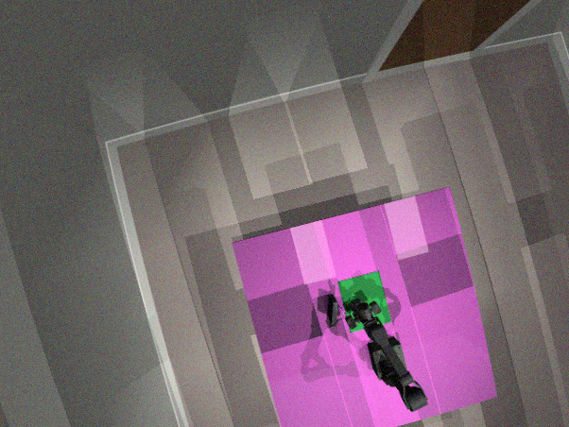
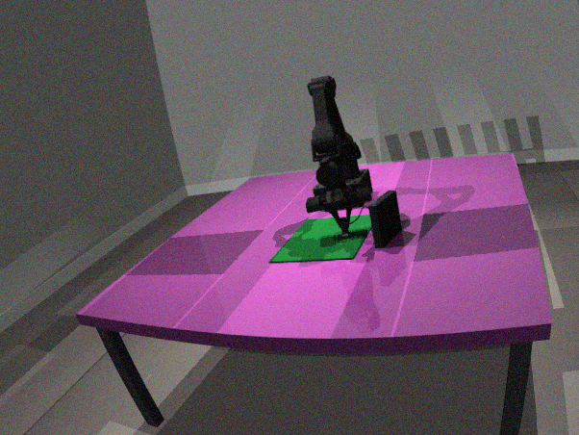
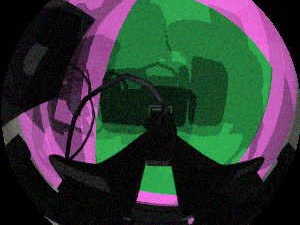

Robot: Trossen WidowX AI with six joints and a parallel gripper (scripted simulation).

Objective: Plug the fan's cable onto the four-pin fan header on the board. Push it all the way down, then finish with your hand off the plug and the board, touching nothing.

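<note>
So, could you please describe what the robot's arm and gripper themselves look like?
The arm is matte black to dark grey throughout, built from blocky, boxy links with a bulkier wrist housing. The gripper is the same dark colour, its two slim fingers tapering from a wide crossbar to a narrow point. No markings, labels or cabling on the arm can be made out.

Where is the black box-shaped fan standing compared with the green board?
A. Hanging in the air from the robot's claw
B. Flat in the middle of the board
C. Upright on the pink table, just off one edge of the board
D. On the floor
C: the fan stands upright on the table, beside the board.
</note>
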